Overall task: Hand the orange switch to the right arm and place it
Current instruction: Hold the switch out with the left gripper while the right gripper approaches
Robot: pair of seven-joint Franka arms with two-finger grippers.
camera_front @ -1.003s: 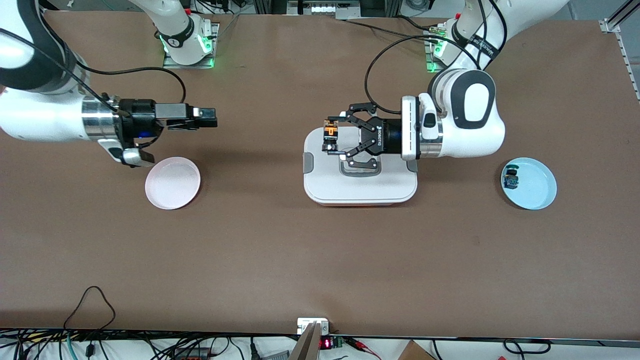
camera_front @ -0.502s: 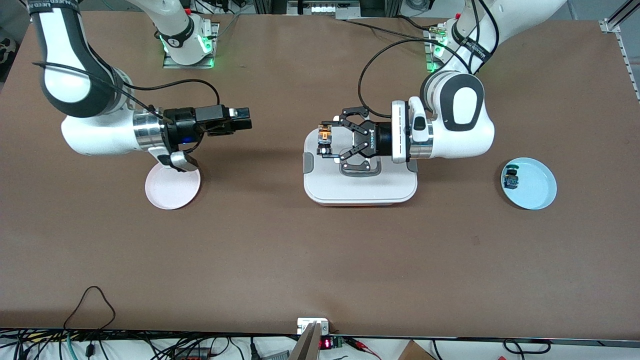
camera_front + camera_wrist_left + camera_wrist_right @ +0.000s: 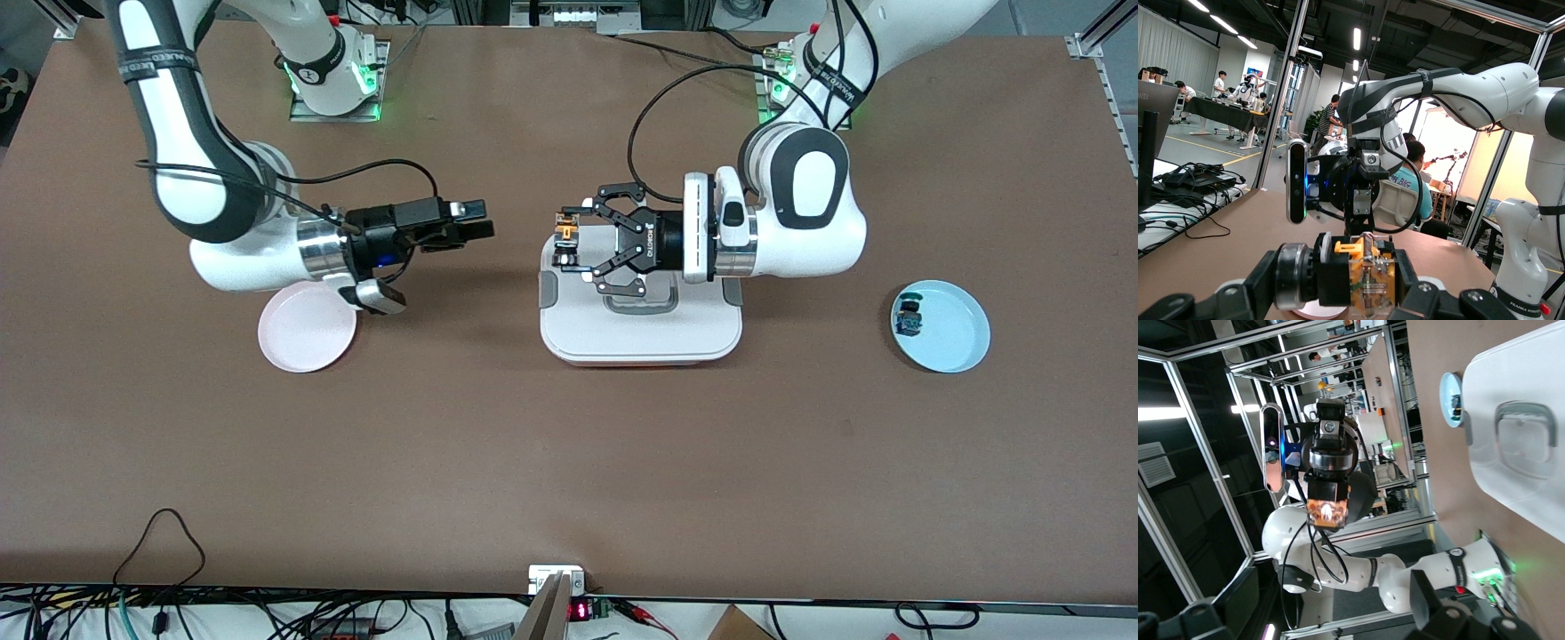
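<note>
Gripping the stubby black-and-amber orange switch (image 3: pixel 564 244), left pincer (image 3: pixel 573 246); right pincer (image 3: pixel 476 224) wide.

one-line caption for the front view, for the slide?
Left hand holds the tiny black-and-orange switch over the white lidded box, facing the open right hand.

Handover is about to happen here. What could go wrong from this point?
1. The left claw pinches the tiny orange switch by its tips over the white box; little is exposed for the open right claw, so a clash or misgrip seems possible.
2. An early release could drop the switch onto the box.
</note>
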